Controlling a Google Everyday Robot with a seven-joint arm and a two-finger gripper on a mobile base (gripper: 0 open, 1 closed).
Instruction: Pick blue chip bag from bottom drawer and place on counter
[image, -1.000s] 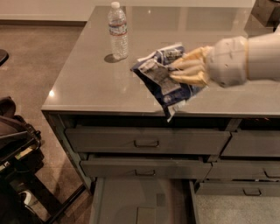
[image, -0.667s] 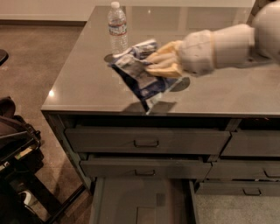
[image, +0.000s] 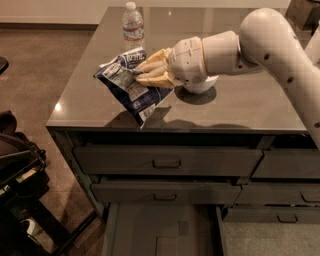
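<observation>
The bottom drawer (image: 150, 225) stands pulled out at the near edge, its floor bare, i.e. the bag is already out of it. Above it, the two handled drawers (image: 165, 161) are almost closed.

The change vs. 1 s ago: the arm has carried the blue chip bag (image: 131, 90) to the left over the tabletop (image: 240, 107), from the front-right part towards the left-front part. The bag hangs tilted, and its lower corner is very near the front edge. I cannot tell if it touches the surface. The gripper (image: 142, 74) is starting to open at the bag's upper right side, w/ the fingers still touching the foil. So the pick is done and the carry is prob. almost done. What is left, in my judgement, is to finish letting go. Being this close to the edge, the bag may slip off.

Behind the wrist a white bowl (image: 202, 86) sits on the tabletop, and farther back a water bottle (image: 133, 25).

Writing: the white band on top of the bag seems to read "Kettle", not fully sure. The bottle label is not readable.
</observation>
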